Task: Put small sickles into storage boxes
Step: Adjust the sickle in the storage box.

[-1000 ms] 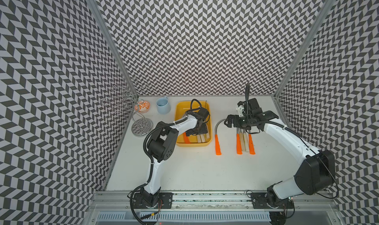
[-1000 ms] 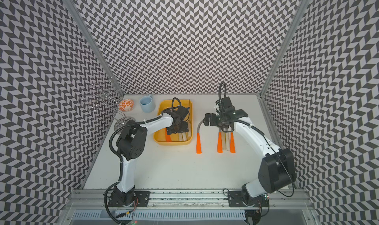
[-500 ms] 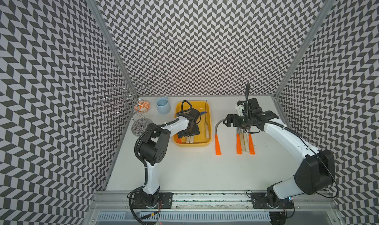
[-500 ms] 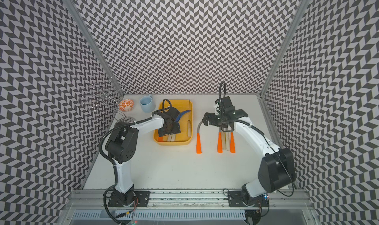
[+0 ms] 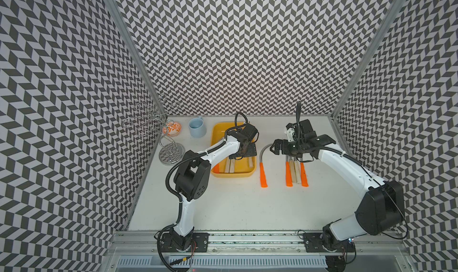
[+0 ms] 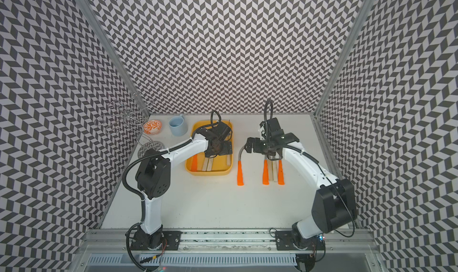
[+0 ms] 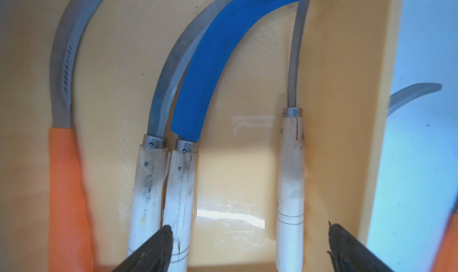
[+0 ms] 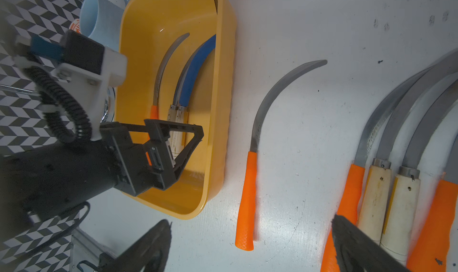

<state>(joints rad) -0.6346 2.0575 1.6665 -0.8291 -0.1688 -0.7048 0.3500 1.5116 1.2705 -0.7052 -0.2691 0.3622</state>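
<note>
1. Starting with the yellow tray (image 5: 233,180). It sits on the worktop (image 5: 235,208) toward the back, left of centre. Four small sickles lie inside it, side by side, with their handles toward the arm bases.
2. The left wrist view lets me read them off. There is an orange-handled sickle (image 7: 67,196), then a grey-bladed wooden sickle (image 7: 148,191) touching the blue-bladed sickle (image 7: 210,72). The fourth sickle (image 7: 290,184) has a wooden handle and lies apart from that pair, close along the tray wall.
3. My left end effector (image 7: 250,243) is spread wide with nothing in it, poised over the handle end of the tray. One fingertip is over the paired wooden handles and the other is by the tray wall. I can't tell whether either one touches.
4. Outside the tray, a lone sickle (image 8: 247,196) with an orange handle lies flat on the worktop near the tray's right wall. Its blade curves away from the tray.
5. Further right is a row of four sickles (image 8: 374,196), packed handle to handle: orange, wood, wood, orange.
6. My right end effector (image 8: 251,220) has its jaws fully apart and empty, hovering above the worktop. In its own wrist view the lone sickle's handle shows between the fingers, and one finger crosses in front of the row's handles.
7. Moving out, a light-blue mug (image 5: 197,127) stands just left of the tray's far end. An orange-patterned bowl (image 5: 172,129) and a wire stand (image 5: 171,153) sit by the left wall.
</note>
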